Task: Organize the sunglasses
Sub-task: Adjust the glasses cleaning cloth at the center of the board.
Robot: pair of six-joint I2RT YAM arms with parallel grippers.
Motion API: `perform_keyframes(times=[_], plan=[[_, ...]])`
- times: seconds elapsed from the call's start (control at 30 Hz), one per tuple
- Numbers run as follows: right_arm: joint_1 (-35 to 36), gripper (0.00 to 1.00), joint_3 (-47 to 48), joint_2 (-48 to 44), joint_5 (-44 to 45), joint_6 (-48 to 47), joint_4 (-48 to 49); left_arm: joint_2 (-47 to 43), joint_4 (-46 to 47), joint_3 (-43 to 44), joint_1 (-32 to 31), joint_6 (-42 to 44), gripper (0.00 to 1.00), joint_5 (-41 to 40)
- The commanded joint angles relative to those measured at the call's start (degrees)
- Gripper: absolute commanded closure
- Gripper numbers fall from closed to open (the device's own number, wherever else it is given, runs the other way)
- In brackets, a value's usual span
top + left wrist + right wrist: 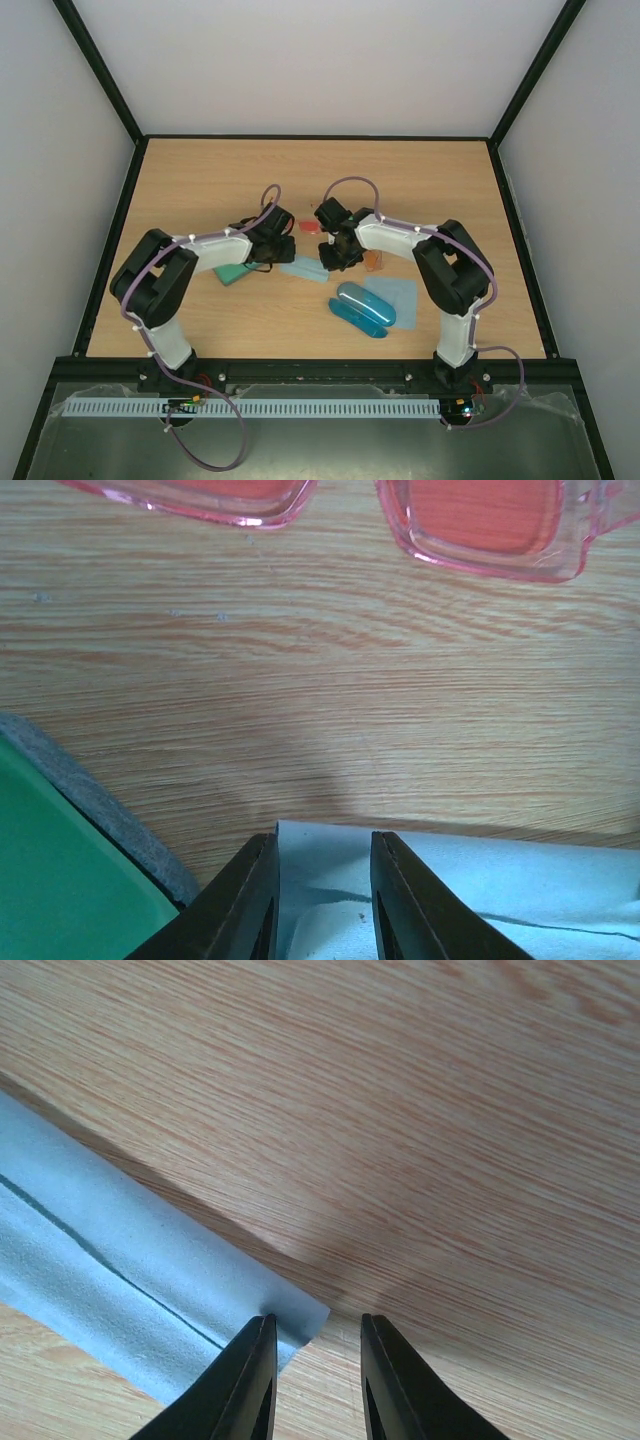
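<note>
The red-pink sunglasses (309, 226) lie on the table between the two wrists; in the left wrist view their lenses (480, 520) lie along the top edge. The orange sunglasses (375, 262) lie by the right wrist, partly hidden by it. A pale blue cloth (303, 268) lies between the grippers. My left gripper (323, 835) is open, its jaws standing over one end of the cloth (500, 880). My right gripper (315, 1318) is open, low over the table, its left finger at a corner of the folded cloth (100, 1260).
An open green case (238, 272) lies under the left wrist; it also shows in the left wrist view (60, 880). A blue case (362, 307) and a second pale blue cloth (395, 292) lie to the front right.
</note>
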Motion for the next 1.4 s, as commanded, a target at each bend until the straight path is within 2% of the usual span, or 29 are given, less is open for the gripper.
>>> perform_keyframes(times=[0.0,0.8,0.9,1.3,1.37], plan=[[-0.5,0.76,0.2,1.1,0.1,0.1,-2.1,1.6,-0.3,1.0,0.3,1.0,0.71,0.5],[-0.9,0.79,0.4,2.5,-1.3,0.1,-1.0,1.7,1.2,-1.0,0.6,0.2,0.74,1.8],[-0.9,0.8,0.4,2.9,-1.3,0.1,-0.9,1.7,1.5,-1.3,0.6,0.0,0.76,1.9],[-0.9,0.98,0.8,3.2,-1.4,0.0,-0.5,1.7,2.4,-2.1,0.6,-0.8,0.96,2.1],[-0.9,0.98,1.0,3.1,-1.3,0.0,-0.4,1.4,2.5,-2.3,0.7,-1.0,0.98,2.0]])
